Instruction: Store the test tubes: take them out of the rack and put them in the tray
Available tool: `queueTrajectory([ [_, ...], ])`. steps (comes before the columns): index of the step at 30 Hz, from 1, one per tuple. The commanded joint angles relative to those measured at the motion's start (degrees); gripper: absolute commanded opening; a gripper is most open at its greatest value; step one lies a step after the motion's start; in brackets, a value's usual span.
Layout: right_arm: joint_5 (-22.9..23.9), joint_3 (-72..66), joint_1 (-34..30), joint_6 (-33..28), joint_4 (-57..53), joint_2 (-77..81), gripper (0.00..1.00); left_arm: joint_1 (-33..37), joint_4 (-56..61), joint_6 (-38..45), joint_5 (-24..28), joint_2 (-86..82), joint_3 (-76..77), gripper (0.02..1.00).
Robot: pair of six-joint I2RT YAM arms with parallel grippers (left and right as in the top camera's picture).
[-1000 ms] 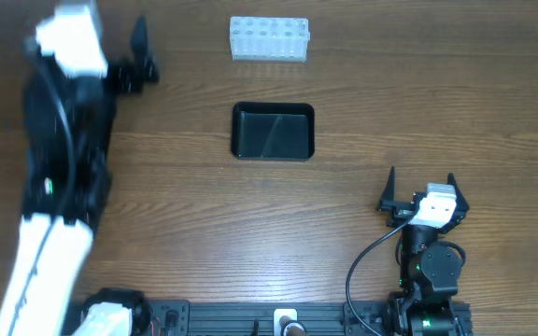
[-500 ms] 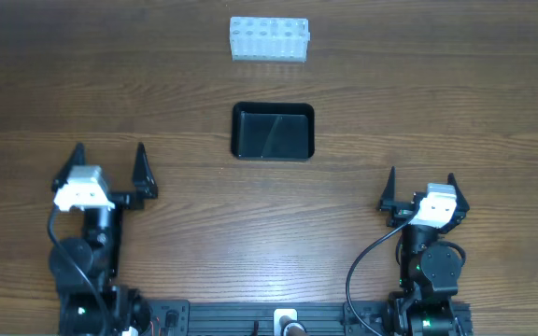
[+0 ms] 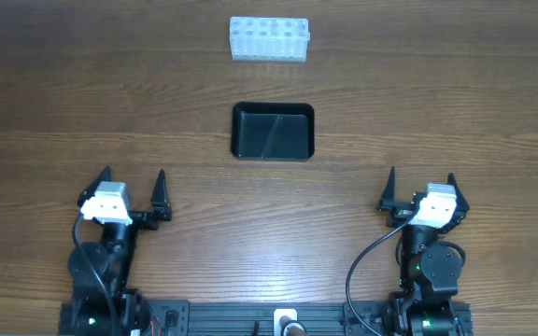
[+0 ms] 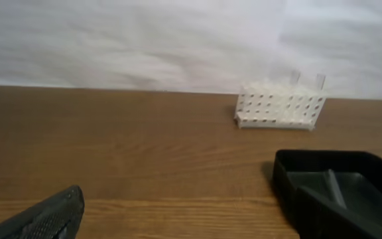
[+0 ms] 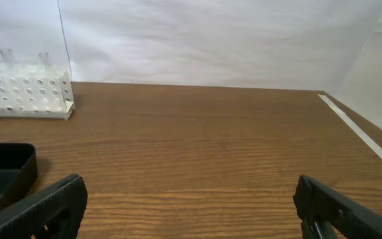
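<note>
Top view, fingers first: the left gripper (image 3: pixel 133 177) has its two fingers (image 3: pixel 161 185) spread wide with nothing between them, raised over the table (image 3: pixel 456 84) near its own base. The right gripper (image 3: pixel 421 179) stands likewise, fingers (image 3: pixel 389 189) parted and bare, close to its base on the opposite side. Both grippers are well apart from the task's items. Between the arms and farther up the surface sits the black tray (image 3: pixel 235 133). What appears to be one clear test tube (image 4: pixel 335 188) lies slantwise on its floor (best seen from the left wrist view). Beyond the tray, near the far edge of the table, stands the white rack (image 3: pixel 269 39), apart from the tray. Two test tubes (image 4: pixel 296 77) stand upright at one end of the rack, their tops rising above it. A pale wall (image 4: pixel 144 40) backs the table.
</note>
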Motion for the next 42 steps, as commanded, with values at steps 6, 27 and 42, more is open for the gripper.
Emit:
queueTrajectory([
  [6,0.52,-0.33,-0.42,-0.26,-0.07,-0.42,0.993,0.35,-0.09,0.61,1.2,-0.61,-0.26,1.0],
  [27,0.52,-0.33,-0.42,-0.26,-0.09,-0.42,0.991,0.35,-0.09,0.61,1.2,-0.52,-0.26,1.0],
  [42,0.09,-0.33,-0.42,-0.24,1.84,-0.31,0.993,0.35,-0.09,0.61,1.2,-0.52,-0.26,1.0],
])
